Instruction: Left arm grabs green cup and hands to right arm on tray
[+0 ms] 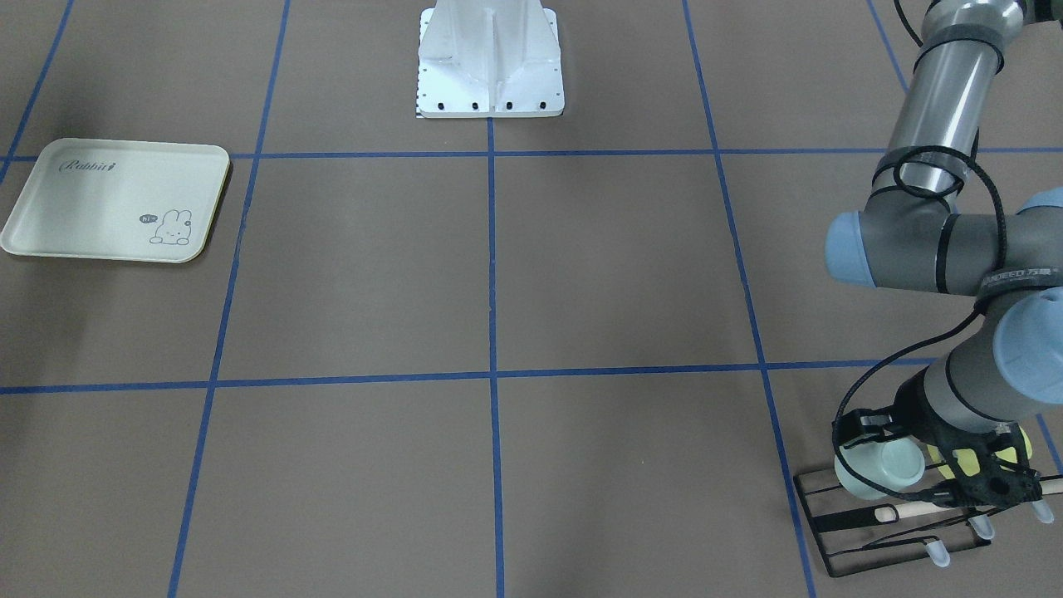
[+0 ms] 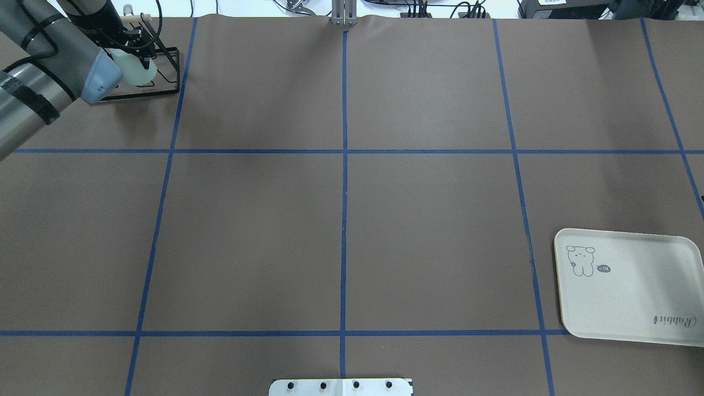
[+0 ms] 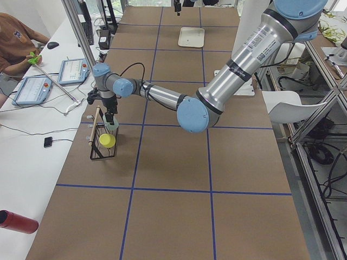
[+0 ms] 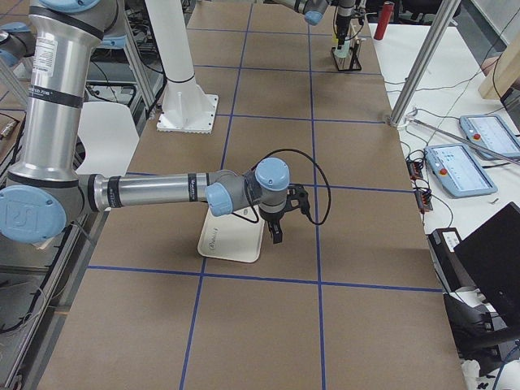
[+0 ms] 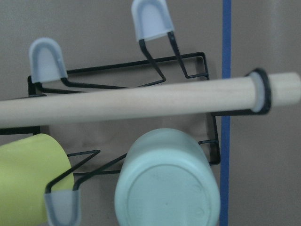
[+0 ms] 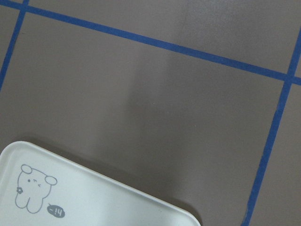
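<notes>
- Here, the green cup [image 5: 167, 181] sits bottom-up on the rack [image 5: 188, 59], beside a yellow cup [image 5: 28, 174].
- The left gripper [image 3: 110, 118] hangs just over the rack; I cannot tell how wide it stands.
- The right gripper [image 4: 276, 231] and tray [image 2: 632, 308] are far from the rack; its opening is unclear too.

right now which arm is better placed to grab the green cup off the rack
Left. The left gripper hangs over the wire rack holding the green cup; the right gripper hovers by the tray, far from the cup.

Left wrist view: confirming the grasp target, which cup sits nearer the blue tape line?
The pale mint-green cup, right beside the tape; the yellow-green cup lies farther off at the left edge.
</notes>
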You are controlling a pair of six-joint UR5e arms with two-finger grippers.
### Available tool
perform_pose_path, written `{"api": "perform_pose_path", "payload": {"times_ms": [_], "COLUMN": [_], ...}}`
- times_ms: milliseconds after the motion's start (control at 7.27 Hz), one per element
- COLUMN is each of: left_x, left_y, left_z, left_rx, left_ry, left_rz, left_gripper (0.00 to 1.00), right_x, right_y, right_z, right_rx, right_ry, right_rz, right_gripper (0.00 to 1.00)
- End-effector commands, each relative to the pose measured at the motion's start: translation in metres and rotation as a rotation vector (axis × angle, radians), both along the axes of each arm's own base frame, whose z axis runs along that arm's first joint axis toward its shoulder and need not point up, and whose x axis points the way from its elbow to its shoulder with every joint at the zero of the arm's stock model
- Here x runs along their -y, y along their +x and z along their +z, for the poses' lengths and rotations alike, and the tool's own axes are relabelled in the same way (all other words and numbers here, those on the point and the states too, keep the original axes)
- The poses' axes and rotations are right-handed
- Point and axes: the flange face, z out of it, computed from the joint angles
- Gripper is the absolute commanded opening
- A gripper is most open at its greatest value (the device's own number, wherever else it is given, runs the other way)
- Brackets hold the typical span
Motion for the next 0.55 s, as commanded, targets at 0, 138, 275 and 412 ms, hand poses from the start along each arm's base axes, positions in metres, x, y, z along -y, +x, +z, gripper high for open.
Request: {"api": "perform_pose_path", "payload": {"times_ms": [0, 138, 275, 412], "left_x": [0.0077, 0.0083, 0.0121, 0.0149], "left_y": [0.0015, 0.0017, 0.0035, 0.0035], "left_z": [-0.0022, -0.003, -0.0057, -0.0068], "left_rx": [0.003, 0.003, -0.002, -0.002], "left_ry": [-0.002, 0.0, 0.01, 0.011], "left_rz": [-0.002, -0.004, -0.004, -0.004], "left_gripper": [0.95, 0.95, 0.94, 0.93], "right_x": [0.0041, 0.0048, 0.0054, 0.0054], "right_y": [-0.0024, -0.0032, -0.0033, -0.0033], "right_z": [-0.0038, -0.0016, -0.0014, -0.0014], "right_rx": [0.003, 0.002, 0.001, 0.001], "right_ry": [0.008, 0.005, 0.005, 0.005], "right_rz": [-0.003, -0.005, -0.004, -0.004], "right_gripper": [1.0, 1.0, 1.0, 1.0]}}
